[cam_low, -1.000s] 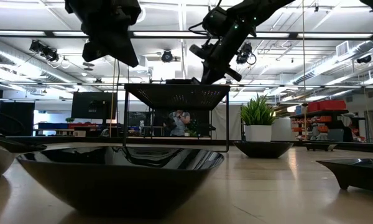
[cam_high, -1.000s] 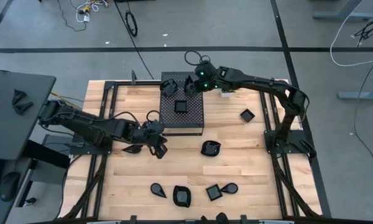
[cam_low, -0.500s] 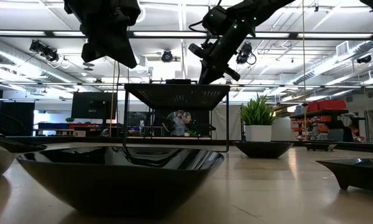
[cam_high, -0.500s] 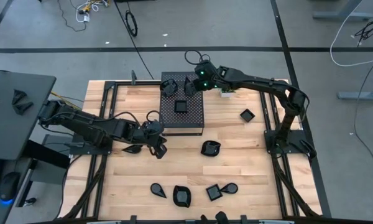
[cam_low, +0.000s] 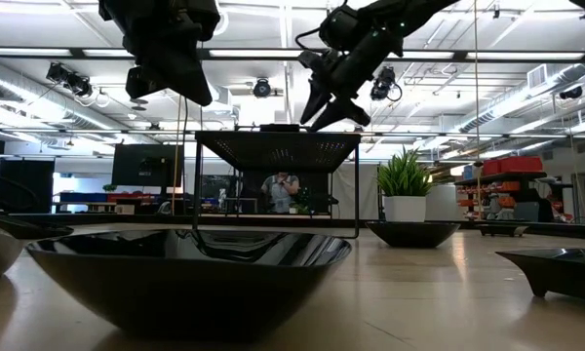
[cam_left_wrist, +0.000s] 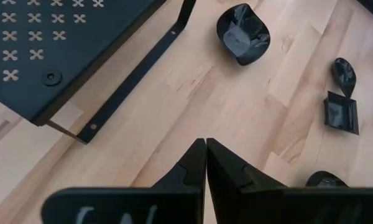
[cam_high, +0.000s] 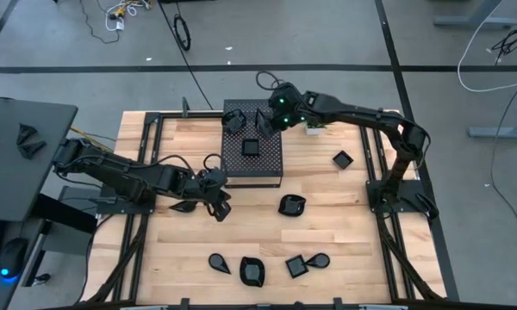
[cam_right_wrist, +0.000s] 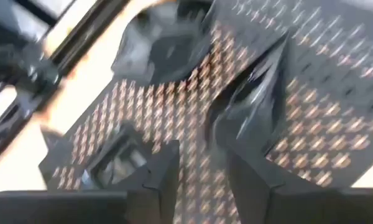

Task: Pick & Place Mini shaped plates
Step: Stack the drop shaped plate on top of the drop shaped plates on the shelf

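A: What changed over the last second?

B: Right claw [cam_high: 264,120] has swung slightly over the back of the perforated box [cam_high: 252,144]. In the low view its fingers now stand apart; a dark plate [cam_right_wrist: 252,112] lies on the box top just ahead of them. I read that as getting ready to grasp that plate.

A: Other plates?

B: A square one [cam_high: 250,147] sits mid-box; several remain on the table [cam_high: 345,226], e.g. a leaf-shaped one [cam_high: 291,205].

A: Left claw?

B: Left claw [cam_high: 222,205] pressed together, empty, above the table by the box's front corner.
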Robot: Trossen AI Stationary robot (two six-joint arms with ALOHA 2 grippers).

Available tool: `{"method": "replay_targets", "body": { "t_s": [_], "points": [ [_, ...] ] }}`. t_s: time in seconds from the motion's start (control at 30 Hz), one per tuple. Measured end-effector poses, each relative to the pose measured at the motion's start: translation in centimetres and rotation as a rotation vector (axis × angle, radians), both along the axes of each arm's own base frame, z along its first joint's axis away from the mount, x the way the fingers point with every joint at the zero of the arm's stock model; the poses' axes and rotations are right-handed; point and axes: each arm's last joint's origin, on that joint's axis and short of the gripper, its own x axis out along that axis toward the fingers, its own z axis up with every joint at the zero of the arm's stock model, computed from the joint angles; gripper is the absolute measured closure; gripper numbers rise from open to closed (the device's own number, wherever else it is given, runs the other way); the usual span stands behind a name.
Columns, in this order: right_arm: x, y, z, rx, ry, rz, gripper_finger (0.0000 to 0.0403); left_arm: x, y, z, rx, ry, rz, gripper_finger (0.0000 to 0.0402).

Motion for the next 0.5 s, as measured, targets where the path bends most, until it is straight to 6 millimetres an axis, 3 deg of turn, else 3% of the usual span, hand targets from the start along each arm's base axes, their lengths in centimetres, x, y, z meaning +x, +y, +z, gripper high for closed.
{"method": "replay_targets", "body": {
  "t_s": [0.3,0.5],
  "points": [
    [0.1,0.6,-1.6,-0.001,0.056,0.027,0.0393,0.0,-0.1,0.0,-0.008,-0.001,-0.01,0.0388],
    [-0.2,0.5,-3.5,-0.002,0.075,-0.049,0.0385,0.0,-0.1,0.0,-0.006,0.0,-0.011,0.0388]
  ]
}}
